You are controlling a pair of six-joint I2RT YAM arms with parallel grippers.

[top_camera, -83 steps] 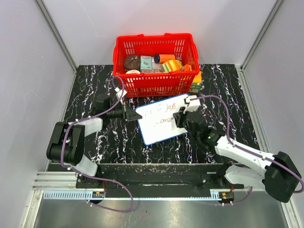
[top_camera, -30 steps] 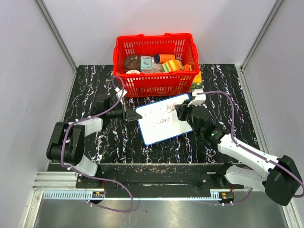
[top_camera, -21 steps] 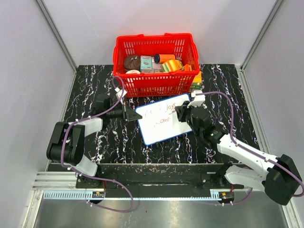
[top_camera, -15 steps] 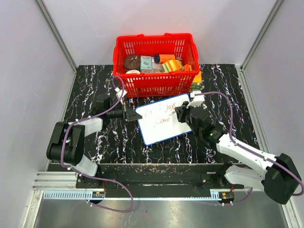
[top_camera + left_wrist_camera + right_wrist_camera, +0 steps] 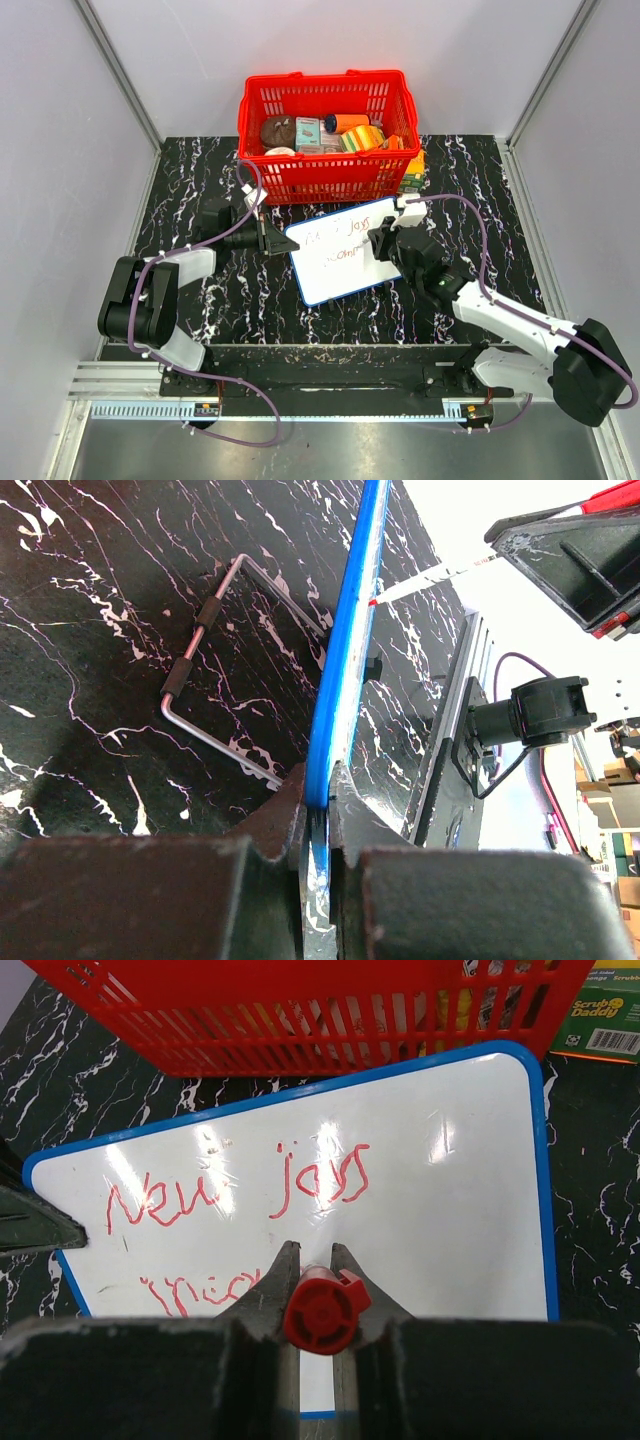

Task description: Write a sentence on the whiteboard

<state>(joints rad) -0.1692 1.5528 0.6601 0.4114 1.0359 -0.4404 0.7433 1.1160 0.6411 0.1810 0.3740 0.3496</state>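
Note:
The whiteboard [image 5: 335, 268] with its blue rim lies tilted in front of the basket; it also fills the right wrist view [image 5: 460, 1210]. My left gripper [image 5: 272, 240] is shut on its left edge, the blue rim [image 5: 345, 660] pinched between the jaws [image 5: 318, 780]. My right gripper [image 5: 378, 243] is shut on a red marker [image 5: 325, 1310], tip down on the board [image 5: 315, 1255]. The sentence [image 5: 240, 1185] in red strokes has one line above the marker and a second line [image 5: 195, 1292] to its left.
A red basket [image 5: 325, 160] holding several items stands just behind the board. A green-and-yellow box [image 5: 412, 172] lies by its right corner. A wire bracket [image 5: 230, 660] lies on the black marbled table under the board. Grey walls close in left, right and back.
My right gripper with the marker has shifted slightly along the board's second line of writing. The left gripper and the board have stayed put.

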